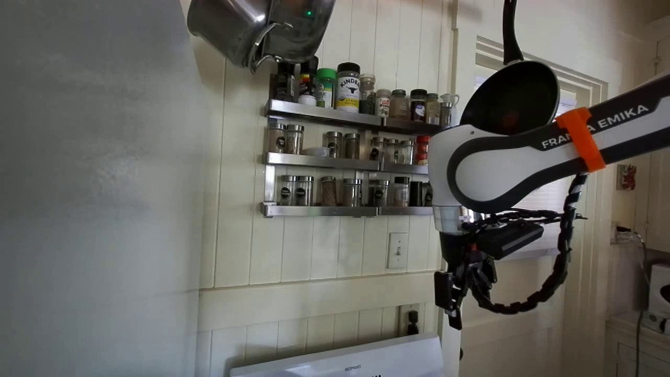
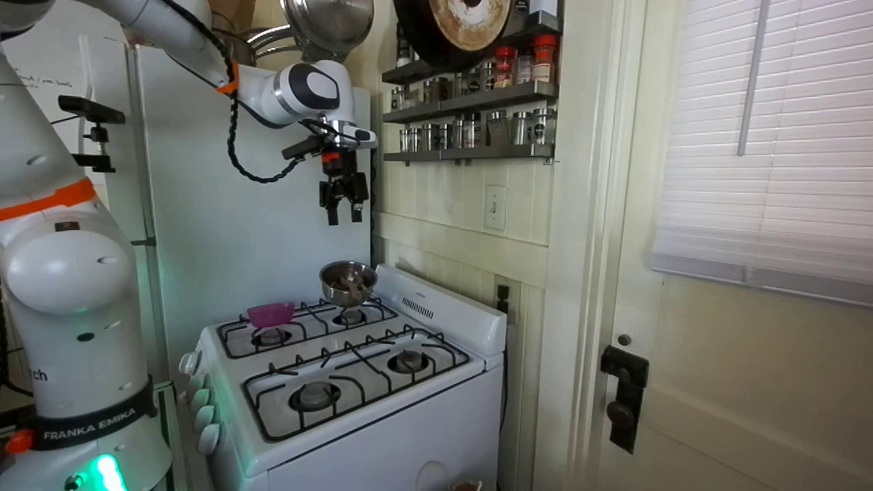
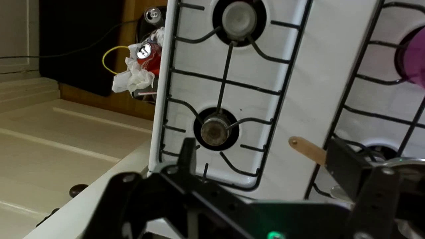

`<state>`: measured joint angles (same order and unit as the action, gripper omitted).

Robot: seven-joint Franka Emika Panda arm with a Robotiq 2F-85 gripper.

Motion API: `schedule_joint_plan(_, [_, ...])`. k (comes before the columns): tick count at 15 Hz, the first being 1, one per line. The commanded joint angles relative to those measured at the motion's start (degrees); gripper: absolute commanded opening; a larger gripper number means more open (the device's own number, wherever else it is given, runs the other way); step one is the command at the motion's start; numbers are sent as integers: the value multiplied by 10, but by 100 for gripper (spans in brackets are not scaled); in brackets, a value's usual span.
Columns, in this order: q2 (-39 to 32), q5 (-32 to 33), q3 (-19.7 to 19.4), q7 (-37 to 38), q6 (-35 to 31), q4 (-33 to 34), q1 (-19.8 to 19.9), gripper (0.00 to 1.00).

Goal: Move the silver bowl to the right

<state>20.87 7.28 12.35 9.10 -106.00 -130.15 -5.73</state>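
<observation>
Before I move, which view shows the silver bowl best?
An exterior view: the silver bowl is fully framed, clear of the open jaws. The wrist view shows only part, behind them; nowhere else is it visible.

Silver bowl [image 2: 334, 293], stove [image 2: 389, 429] rear corner: a wooden-handled utensil is inside. Wrist view: partly behind end effector [image 3: 261, 145]; right edge crops it plus pink bowl [image 3: 415, 59].
</observation>
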Motion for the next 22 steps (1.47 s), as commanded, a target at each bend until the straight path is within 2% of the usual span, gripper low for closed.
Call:
schedule_joint_plan(1, [-53,13,-4,13,-14,50,1,100])
schedule_joint_plan(4, [-85,30,4,18,4,92,-4,100])
schedule_joint_plan(5, [-57,12,-8,4,-7,60,-5,100])
schedule_joint_plan(9, [-82,19,-5,9,-6,86,-8,100])
schedule_joint_plan(22, [-83,21,-5,9,-6,88,-8,100])
